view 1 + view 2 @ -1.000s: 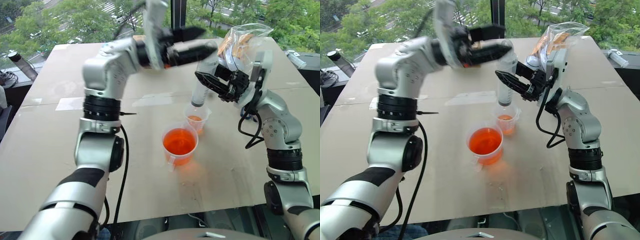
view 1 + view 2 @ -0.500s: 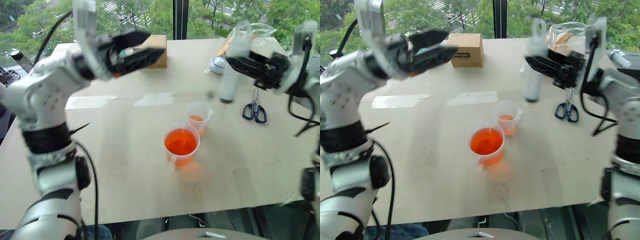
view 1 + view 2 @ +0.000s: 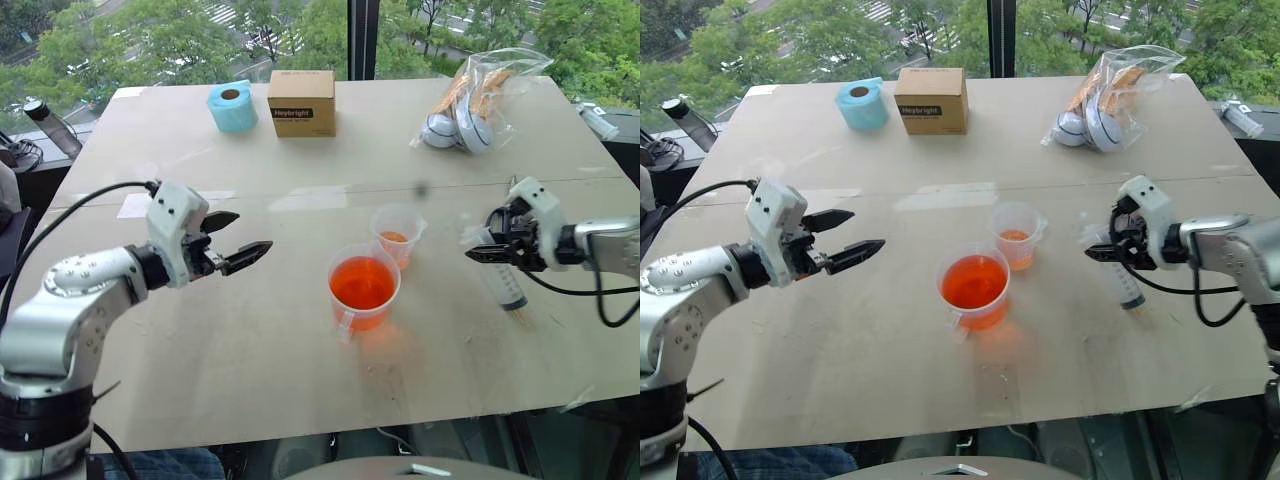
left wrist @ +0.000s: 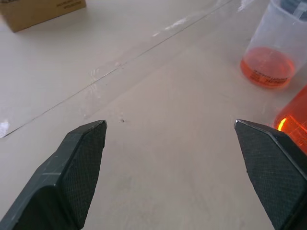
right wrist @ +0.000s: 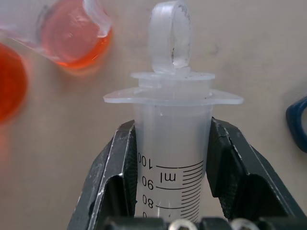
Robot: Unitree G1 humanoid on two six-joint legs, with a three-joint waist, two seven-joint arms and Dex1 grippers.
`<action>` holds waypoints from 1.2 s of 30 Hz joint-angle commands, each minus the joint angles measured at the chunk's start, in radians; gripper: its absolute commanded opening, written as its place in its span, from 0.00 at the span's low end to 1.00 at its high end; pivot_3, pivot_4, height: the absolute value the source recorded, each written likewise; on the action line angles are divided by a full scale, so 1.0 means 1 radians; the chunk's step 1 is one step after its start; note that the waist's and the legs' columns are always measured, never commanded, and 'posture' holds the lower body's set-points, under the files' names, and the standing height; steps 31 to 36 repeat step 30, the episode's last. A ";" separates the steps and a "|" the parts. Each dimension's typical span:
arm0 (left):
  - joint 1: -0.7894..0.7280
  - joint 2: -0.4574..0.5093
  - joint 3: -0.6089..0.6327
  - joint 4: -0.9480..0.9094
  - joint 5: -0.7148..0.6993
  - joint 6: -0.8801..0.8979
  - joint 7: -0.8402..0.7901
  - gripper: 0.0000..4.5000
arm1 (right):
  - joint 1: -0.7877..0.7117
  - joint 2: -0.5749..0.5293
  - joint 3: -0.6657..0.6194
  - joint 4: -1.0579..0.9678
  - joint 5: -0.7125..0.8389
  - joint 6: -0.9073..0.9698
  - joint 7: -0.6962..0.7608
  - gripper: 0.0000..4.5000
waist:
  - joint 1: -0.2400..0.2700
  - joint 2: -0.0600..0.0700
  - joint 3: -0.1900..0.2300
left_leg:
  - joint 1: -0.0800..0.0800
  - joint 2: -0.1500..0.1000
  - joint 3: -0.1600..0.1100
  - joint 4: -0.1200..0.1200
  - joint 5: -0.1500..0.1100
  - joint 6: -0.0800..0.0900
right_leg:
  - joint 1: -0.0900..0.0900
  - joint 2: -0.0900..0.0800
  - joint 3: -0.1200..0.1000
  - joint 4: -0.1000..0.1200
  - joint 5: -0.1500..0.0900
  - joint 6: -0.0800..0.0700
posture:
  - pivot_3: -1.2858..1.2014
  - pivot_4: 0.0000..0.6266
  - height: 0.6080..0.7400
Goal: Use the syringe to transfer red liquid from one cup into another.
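The wide handled cup point(image 3: 363, 285) holds bright red liquid point(image 3: 361, 281) near the table's middle. Just behind it to the right stands the smaller clear cup point(image 3: 396, 232), with a little orange at its base. Right of both cups, my right gripper point(image 3: 488, 247) is shut on the syringe point(image 3: 503, 280). It slants low over the table, plunger ring toward the cups. In the right wrist view both fingers point(image 5: 120, 163) press the marked barrel point(image 5: 172, 143). My left gripper point(image 3: 251, 231) hangs open and empty left of the cups, pointing at them.
A blue roll point(image 3: 232, 105) and a cardboard box point(image 3: 301, 102) stand at the table's far side. A plastic bag point(image 3: 480, 95) holding balls lies at the far right. A blue scissors handle point(image 5: 298, 125) lies beside the syringe. A bottle point(image 3: 45, 125) stands beyond the table's left edge.
Both arms came down from above the cups and moved apart. The right gripper carried the syringe off the small cup, right and down to the table; the left gripper sank leftward, still open.
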 commanded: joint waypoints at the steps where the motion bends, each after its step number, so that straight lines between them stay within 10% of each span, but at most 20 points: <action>1: 0.051 -0.029 0.021 -0.094 0.001 -0.041 0.039 0.97 | -0.015 0.020 -0.026 0.039 -0.066 -0.084 0.017 0.72 | 0.000 0.000 0.000 | 0.000 0.000 0.000 0.000 0.000 0.000 | 0.000 0.000 0.000 0.000 0.000 0.000 | 0.52 0.24 1.00; 4: 0.105 -0.046 0.024 -0.132 0.006 -0.042 0.063 0.97 | -0.018 0.027 -0.061 0.073 -0.093 -0.133 0.036 0.98 | 0.000 0.000 0.000 | 0.000 0.000 0.000 0.000 0.000 0.000 | 0.000 0.000 0.000 -0.001 0.000 0.000 | 0.52 0.24 1.00; 19: 0.514 -0.166 0.067 -0.251 0.070 -0.191 0.087 0.97 | 0.569 0.090 -0.505 0.035 -0.063 -0.788 0.458 0.98 | 0.014 0.001 -0.003 | 0.001 0.000 0.000 -0.004 -0.001 0.001 | 0.003 0.000 -0.001 -0.007 0.000 0.000 | 0.52 0.24 1.00; 36: 0.676 -0.249 0.012 -0.167 0.168 -0.426 0.042 0.97 | 0.784 0.149 -0.487 0.249 -0.212 -1.172 0.594 0.98 | 0.015 0.005 -0.006 | 0.020 0.000 0.000 -0.007 -0.005 0.007 | 0.021 -0.001 -0.001 -0.009 -0.001 -0.004 | 0.52 0.24 1.00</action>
